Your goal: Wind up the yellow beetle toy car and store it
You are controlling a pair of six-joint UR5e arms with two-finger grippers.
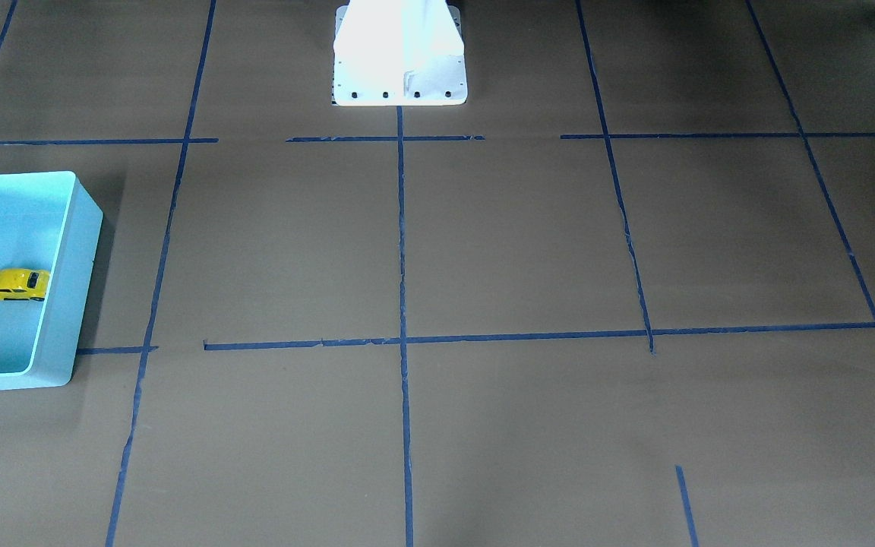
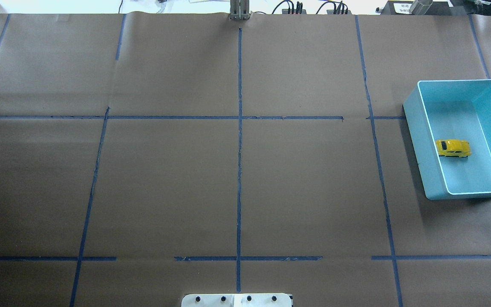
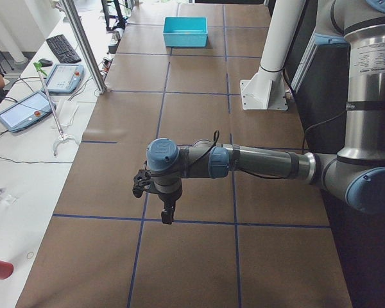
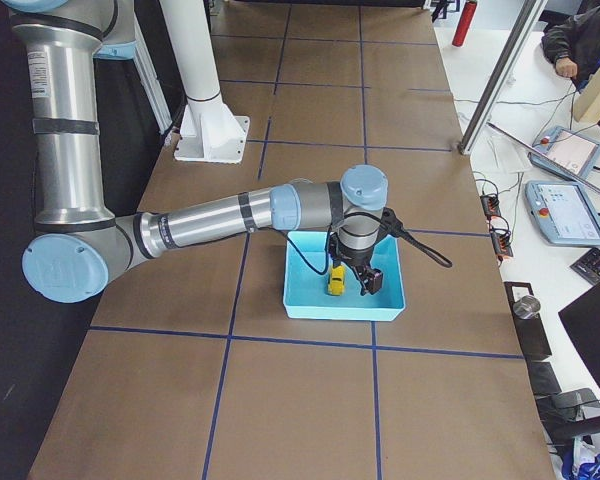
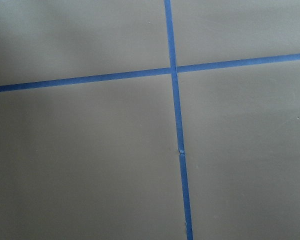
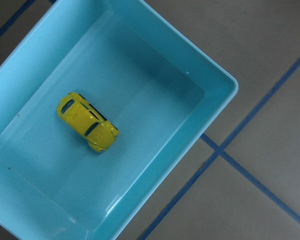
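brown paper marked off with blue tape lines covers the wide table (image 2: 164,179), and far over on the robot's right side sits a light blue rectangular plastic bin (image 2: 416,140). the tiny, bright yellow beetle toy car (image 6: 87,121), with its dark windows and small black wheels, rests upright on the bin's floor, clear of every wall. by the look of it, the storing is done.

the right gripper (image 4: 352,285) hangs over the bin just above the car. it shows only in the right side view, so i cannot tell whether its fingers are apart or together. the left gripper (image 3: 167,215) points down over bare table, well apart from the bin. i cannot tell its finger state either, since its wrist camera shows only paper and tape.

the risks from here are few, as i judge them:
- if the right arm pulls away sideways rather than straight up, a finger could catch the bin's thin rim and drag or tip the light bin.
- a low pass could nudge the car, which sits free on its wheels and would roll into a wall.
- if the spring holds any wind, a bump could set the car off.
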